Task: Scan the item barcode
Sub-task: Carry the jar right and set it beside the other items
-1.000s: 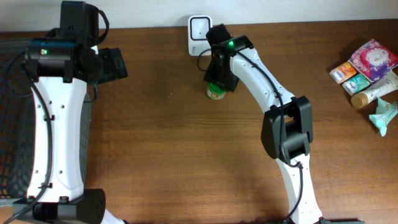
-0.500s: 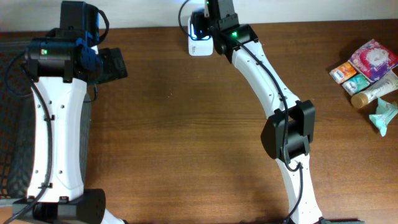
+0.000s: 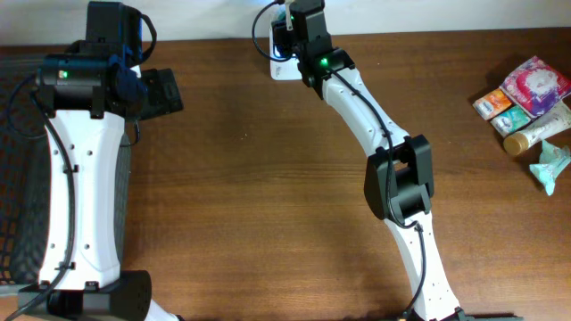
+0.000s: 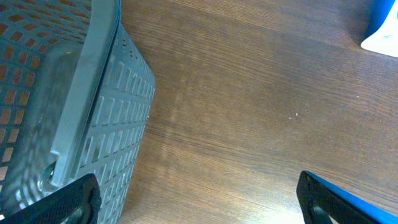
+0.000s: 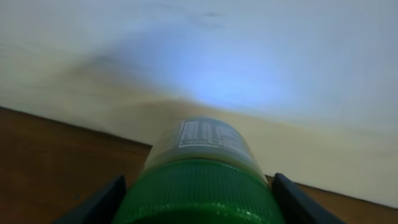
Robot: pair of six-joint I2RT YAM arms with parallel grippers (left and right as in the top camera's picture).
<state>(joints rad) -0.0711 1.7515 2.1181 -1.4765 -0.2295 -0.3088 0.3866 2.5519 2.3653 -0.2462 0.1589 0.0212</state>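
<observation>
Well left of the white box-shaped barcode scanner (image 3: 278,68) and nearer the robot's base, the left gripper (image 4: 199,205) hung empty with its jaws spread wide, beside a grey plastic mesh basket (image 4: 81,124). Far to the scanner's right lay colourful packets (image 3: 526,94). Directly over the scanner, the right gripper (image 5: 199,202) clamped a green-lidded clear jar (image 5: 199,180), a striped printed label (image 5: 202,135) showing at the jar's far end.

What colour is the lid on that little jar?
The lid is green; the right wrist view shows it best.
</observation>
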